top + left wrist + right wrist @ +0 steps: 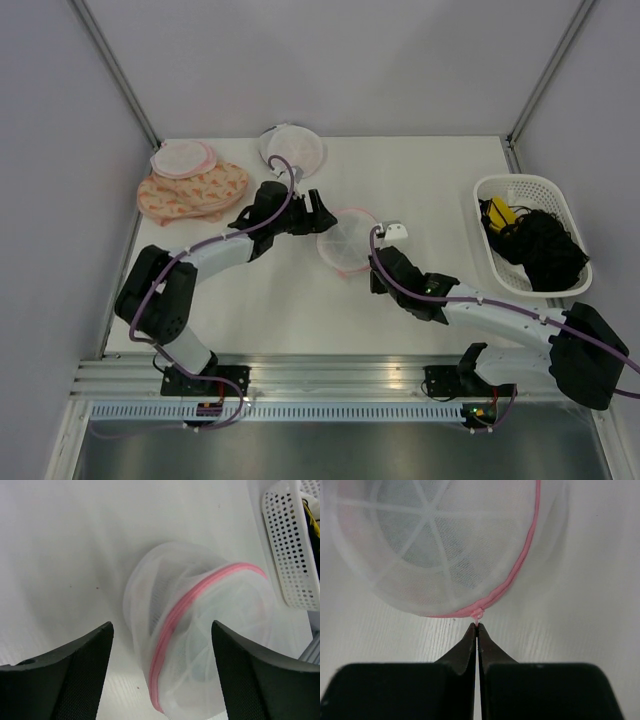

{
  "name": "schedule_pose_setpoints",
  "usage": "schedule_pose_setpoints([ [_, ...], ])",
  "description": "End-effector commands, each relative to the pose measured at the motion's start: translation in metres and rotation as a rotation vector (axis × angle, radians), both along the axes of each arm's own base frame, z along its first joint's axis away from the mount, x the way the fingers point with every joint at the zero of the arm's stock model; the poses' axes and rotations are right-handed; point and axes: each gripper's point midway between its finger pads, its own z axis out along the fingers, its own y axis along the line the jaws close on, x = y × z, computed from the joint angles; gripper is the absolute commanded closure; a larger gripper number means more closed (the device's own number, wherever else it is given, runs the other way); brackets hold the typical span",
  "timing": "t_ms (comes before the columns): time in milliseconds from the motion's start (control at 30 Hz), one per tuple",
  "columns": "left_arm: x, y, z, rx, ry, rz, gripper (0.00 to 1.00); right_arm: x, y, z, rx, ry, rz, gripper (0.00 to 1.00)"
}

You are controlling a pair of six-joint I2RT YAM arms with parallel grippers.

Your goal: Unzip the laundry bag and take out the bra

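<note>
The laundry bag (348, 240), a round white mesh case with a pink zipper rim, lies mid-table. In the left wrist view the bag (200, 630) is propped on edge, its pink rim running diagonally. My left gripper (161, 630) is open, one finger on each side of the bag's near end, apparently not touching it; it shows in the top view (322, 213) at the bag's far-left edge. My right gripper (478, 628) is shut on the pink zipper pull (478, 616) at the bag's (445, 545) near rim. The bra is not visible through the mesh.
A white perforated basket (503, 187) with black and yellow items stands at the right, also in the left wrist view (285, 545). A plain white round case (292, 148) lies at the back. A pink-edged case (182, 158) rests on orange patterned cloth (195, 192) at back left.
</note>
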Motion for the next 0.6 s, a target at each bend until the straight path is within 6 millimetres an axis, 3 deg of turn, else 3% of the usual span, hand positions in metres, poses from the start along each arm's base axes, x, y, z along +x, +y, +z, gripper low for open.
schedule_pose_setpoints([
  [0,0.006,0.019,0.011,0.022,-0.015,0.122,0.16,-0.007,0.022,0.006,0.091,0.011,0.095,1.0],
  [33,0.005,0.03,0.02,0.03,-0.031,0.181,0.14,-0.007,0.025,0.004,0.097,0.016,0.103,1.0],
  [100,-0.012,0.046,0.01,0.027,0.022,0.243,0.14,-0.012,0.043,0.009,0.159,0.028,0.172,1.0],
  [133,-0.021,0.05,0.025,-0.012,0.004,0.257,0.13,-0.015,0.051,0.01,0.185,0.039,0.215,1.0],
  [167,-0.036,0.056,0.008,-0.023,0.057,0.278,0.14,-0.02,0.06,0.011,0.21,0.048,0.259,0.99],
  [200,-0.045,0.058,0.007,-0.04,0.068,0.284,0.14,-0.026,0.081,0.024,0.296,0.04,0.35,0.99],
  [367,-0.096,0.056,0.007,-0.188,0.11,0.29,0.14,-0.037,0.115,0.034,0.416,0.071,0.49,1.0],
  [467,-0.108,0.05,0.005,-0.249,0.129,0.278,0.14,-0.038,0.125,0.027,0.419,0.1,0.519,1.0],
  [567,-0.107,0.044,0.005,-0.294,0.14,0.279,0.14,-0.039,0.13,0.025,0.431,0.117,0.532,1.0],
])
